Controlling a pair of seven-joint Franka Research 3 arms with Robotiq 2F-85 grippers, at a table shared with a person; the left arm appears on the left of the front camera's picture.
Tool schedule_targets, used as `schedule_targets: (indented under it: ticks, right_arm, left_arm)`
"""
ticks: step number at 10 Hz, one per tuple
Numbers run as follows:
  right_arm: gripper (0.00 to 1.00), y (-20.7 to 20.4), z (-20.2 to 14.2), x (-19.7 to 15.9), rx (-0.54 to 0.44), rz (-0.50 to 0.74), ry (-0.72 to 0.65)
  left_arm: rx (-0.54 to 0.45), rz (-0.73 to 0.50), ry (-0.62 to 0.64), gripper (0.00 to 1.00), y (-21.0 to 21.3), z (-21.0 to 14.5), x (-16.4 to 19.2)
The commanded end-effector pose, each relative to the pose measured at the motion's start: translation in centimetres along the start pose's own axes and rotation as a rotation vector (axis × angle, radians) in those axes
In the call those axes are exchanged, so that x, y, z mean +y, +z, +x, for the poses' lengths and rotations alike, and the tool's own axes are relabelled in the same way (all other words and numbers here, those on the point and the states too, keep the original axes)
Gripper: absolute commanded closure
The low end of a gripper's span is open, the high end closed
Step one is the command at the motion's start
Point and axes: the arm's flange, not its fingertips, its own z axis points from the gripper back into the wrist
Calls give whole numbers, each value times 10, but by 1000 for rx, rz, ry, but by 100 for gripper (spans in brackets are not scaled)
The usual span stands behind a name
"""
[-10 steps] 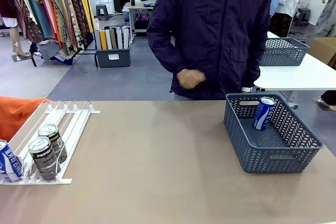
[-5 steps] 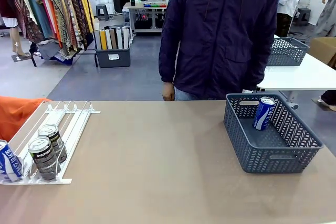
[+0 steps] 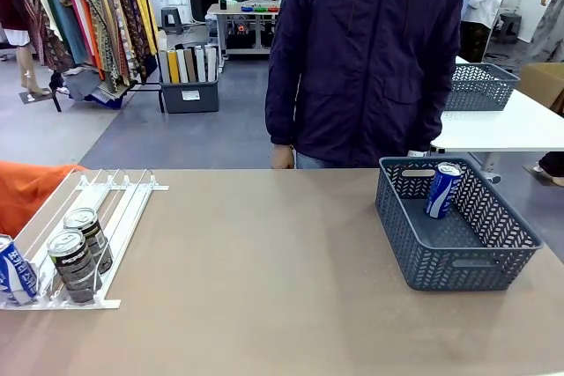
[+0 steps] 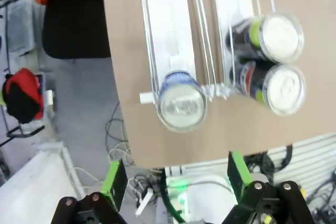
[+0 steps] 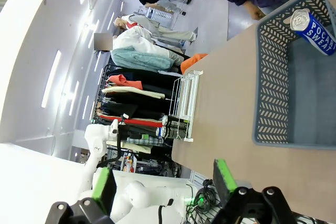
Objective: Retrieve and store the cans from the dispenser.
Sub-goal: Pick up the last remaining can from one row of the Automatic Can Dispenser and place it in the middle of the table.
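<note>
Left gripper (image 4: 174, 174) wide open and empty, hanging over the low end of the dispenser (image 3: 115, 204), probably lining up on the next can
The rack slopes down toward my side, so the three cans left on it sit bunched at the white stops (image 3: 88, 304): blue can (image 4: 181, 104) in the outer lane, just ahead of my open fingers, and two dark cans (image 4: 277, 61) touching, one behind the other, in the next lane. Right gripper (image 5: 163, 178) is also fully open with nothing in it, held back off the grey basket (image 3: 458, 261), where one stored can (image 3: 441, 189) leans on the far wall. So I'd say one is done and three are left. Versus a second ago: the person's hand (image 3: 282, 158) was up in front of the jacket and now hangs at the far table (image 3: 264, 261) edge; cans and basket haven't moved
</note>
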Motion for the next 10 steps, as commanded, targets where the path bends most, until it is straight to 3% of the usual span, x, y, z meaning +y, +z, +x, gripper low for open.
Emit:
schedule_targets:
  ticks: [1,7,10]
  right_arm:
    - [0,-1,3,3,-17,29,14]
    - [0,-1,3,3,-17,29,14]
    - [0,-1,3,3,-17,29,14]
  left_arm:
    - [-52,42,42,0,-39,-3,-11]
    - [110,37,62,0,-105,6,-12]
    - [104,34,65,0,-109,4,-10]
